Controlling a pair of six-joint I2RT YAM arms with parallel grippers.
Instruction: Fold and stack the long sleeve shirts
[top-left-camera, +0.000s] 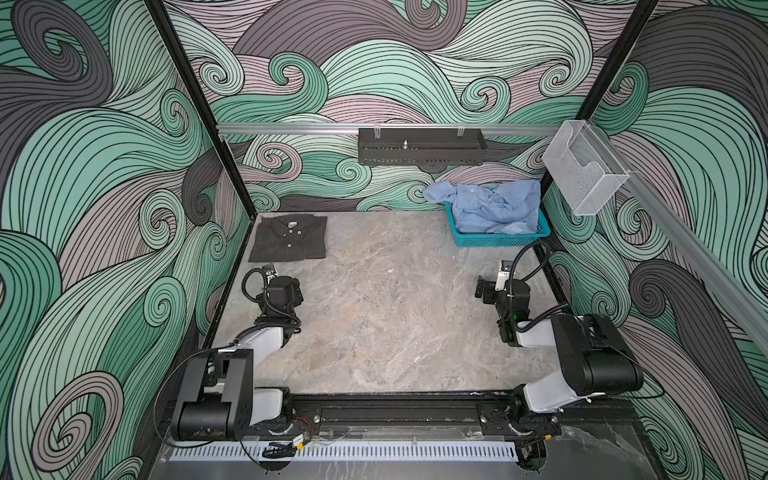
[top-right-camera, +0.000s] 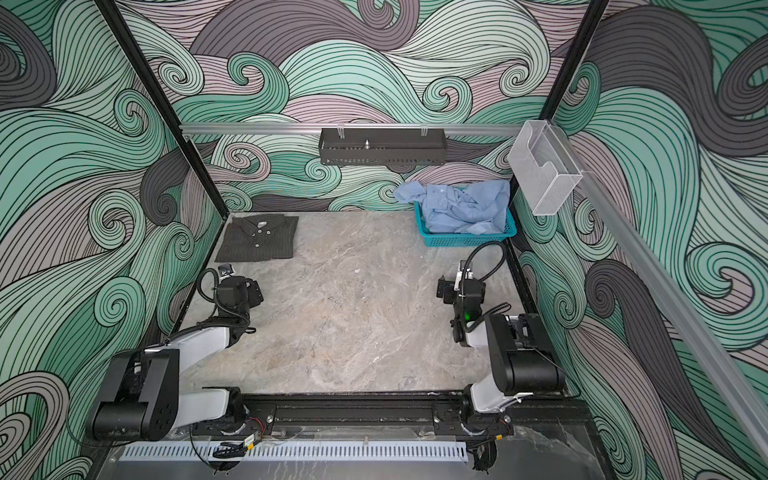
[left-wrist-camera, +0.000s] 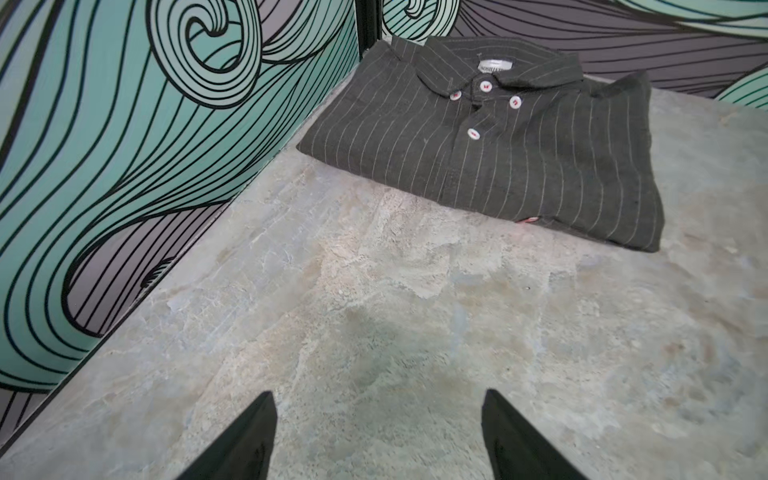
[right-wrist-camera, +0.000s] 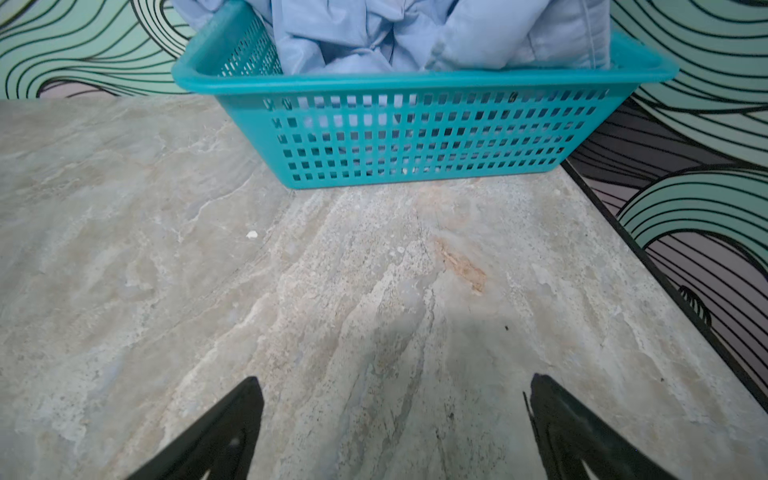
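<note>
- The dark shirt (left-wrist-camera: 498, 145) is lying folded, collar up, in the far left corner of the table (top-left-camera: 395, 311), so 1 of the 2 shirts is looking done.
- The blue shirt (top-left-camera: 490, 208) is sitting crumpled in the basket (right-wrist-camera: 415, 79) at the far right, with some cloth spilling past the basket's left side in a top view. Fetching it is looking like the step in hand.
- The left gripper (left-wrist-camera: 378, 395) is hovering over bare table near the dark shirt, its fingers (left-wrist-camera: 249, 436) spread wide and holding nothing.
- The right gripper (right-wrist-camera: 395, 379) is facing the basket from near by, also spread wide and gripping nothing.
- The next move is probably calling for the right gripper to reach over the near rim and pinch cloth alone. It would then be lifting the shirt clear without dragging the basket and spreading it on the open middle for folding.
- The basket wall is hiding the blue shirt's lower part, and its sleeves are getting lost in the bunching, so a good grasp spot is hard to pick.
- The right wrist view is cutting off the top of the heap.
- In both top views the wrists are covering part of each gripper.
</note>
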